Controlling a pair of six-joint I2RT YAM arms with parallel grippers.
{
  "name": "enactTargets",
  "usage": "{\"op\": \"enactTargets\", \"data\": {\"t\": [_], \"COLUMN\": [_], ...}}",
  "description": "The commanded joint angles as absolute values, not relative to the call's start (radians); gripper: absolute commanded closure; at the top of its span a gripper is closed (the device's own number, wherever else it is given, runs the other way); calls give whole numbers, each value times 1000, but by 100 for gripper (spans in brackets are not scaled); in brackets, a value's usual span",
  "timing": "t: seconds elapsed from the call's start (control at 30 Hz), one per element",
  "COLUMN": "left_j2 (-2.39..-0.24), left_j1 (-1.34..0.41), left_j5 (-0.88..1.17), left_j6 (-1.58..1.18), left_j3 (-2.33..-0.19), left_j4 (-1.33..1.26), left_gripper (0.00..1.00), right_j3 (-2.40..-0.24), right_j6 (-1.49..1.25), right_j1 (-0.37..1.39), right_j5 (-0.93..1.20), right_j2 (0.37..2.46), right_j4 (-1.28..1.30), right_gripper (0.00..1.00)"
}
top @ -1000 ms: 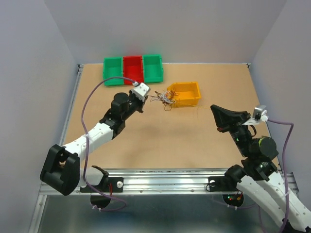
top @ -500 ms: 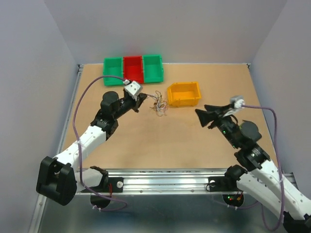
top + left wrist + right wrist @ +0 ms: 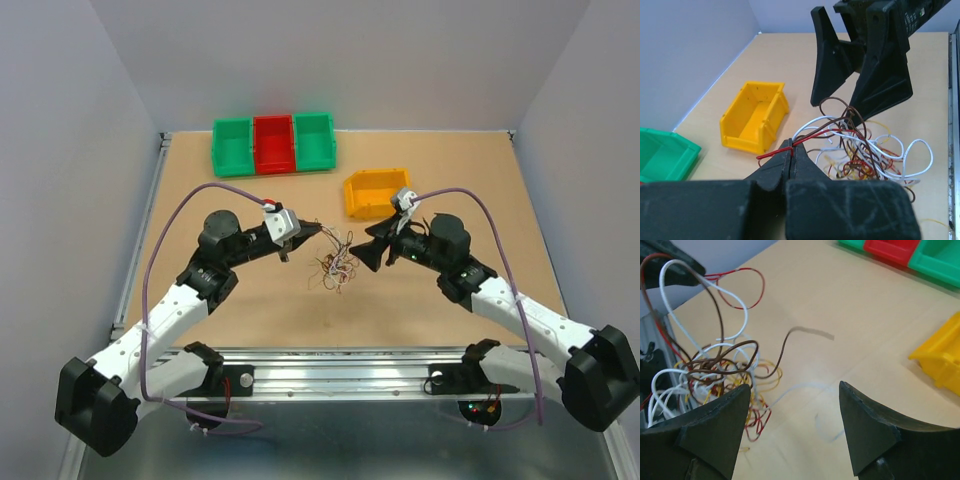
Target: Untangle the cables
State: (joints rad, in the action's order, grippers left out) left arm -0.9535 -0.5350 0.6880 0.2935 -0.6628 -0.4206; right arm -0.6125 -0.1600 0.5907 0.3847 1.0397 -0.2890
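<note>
The left fingers (image 3: 772,170) pinch a red strand of the cables (image 3: 865,155). The right fingers (image 3: 827,60) stand spread just beyond them.

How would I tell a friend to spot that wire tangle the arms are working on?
On the brown table, look between the left gripper and right gripper, just nearer than the yellow bin. The cables are a loose knot of hair-thin white, brown, red and yellow wires, unlike the thick purple leads on the arms.

Cables (image 3: 336,262) between left end effector (image 3: 316,230) and right end effector (image 3: 362,255), lone bin (image 3: 354,196) behind, bin row (image 3: 273,164) beyond.
</note>
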Motion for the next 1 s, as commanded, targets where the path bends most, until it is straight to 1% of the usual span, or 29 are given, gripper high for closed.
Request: {"op": "enactTargets", "data": {"t": [0.0,0.2,0.37,0.43,0.47,0.5,0.57,0.6,0.63,0.67,0.7,0.73,0.77,0.8,0.83,0.87,0.9,0.93,0.97], "left_j2": [-905,-868,-853,-851,-850,-848,-848,-839,-833,-828,-822,-810,-807,-804,-804,-813,-813,-827,-840], "left_j1": [-535,-537,-537,-537,-537,-537,-537,-537,-537,-537,-534,-526,-516,-502,-459,-437,-413,-375,-356], "left_j5": [703,700,681,675,673,672,666,620,568,501,339,254,173,47,10,-83,-106,-124,-144], "left_j6": [267,238,230,222,221,219,218,224,210,195,184,160,160,131,109,74,58,46,23], "left_j3": [-658,-637,-629,-627,-626,-626,-626,-627,-624,-614,-609,-597,-597,-591,-591,-598,-603,-610,-623], "left_j4": [-479,-512,-525,-528,-529,-529,-532,-532,-546,-561,-578,-610,-626,-640,-652,-652,-649,-640,-634], "left_gripper": [100,100,100,100,100,100,100,100,100,100,100,100,100,100,100,100,100,100,100], "right_j3": [-675,-695,-735,-755,-761,-767,-787,-790,-792,-790,-790,-798,-801,-805,-810,-814,-815,-810,-790], "right_j6": [-130,-182,-190,-195,-195,-195,-199,-209,-207,-203,-198,-195,-195,-208,-219,-247,-247,-273,-296], "right_j1": [597,601,632,640,649,652,658,657,658,657,658,657,657,657,657,658,657,657,657], "right_j5": [616,731,739,724,721,716,707,698,655,622,577,467,403,334,172,85,7,-172,-249], "right_j2": [1103,1178,1259,1281,1301,1308,1327,1336,1335,1328,1322,1301,1290,1276,1249,1232,1218,1175,1154], "right_j4": [-491,-601,-623,-627,-629,-629,-629,-626,-618,-603,-583,-524,-485,-415,-375,-306,-305,-254,-221], "right_gripper": [23,23,23,25,33,43,73,93,97,97,97,97,97,96,96,97,98,99,99]}}
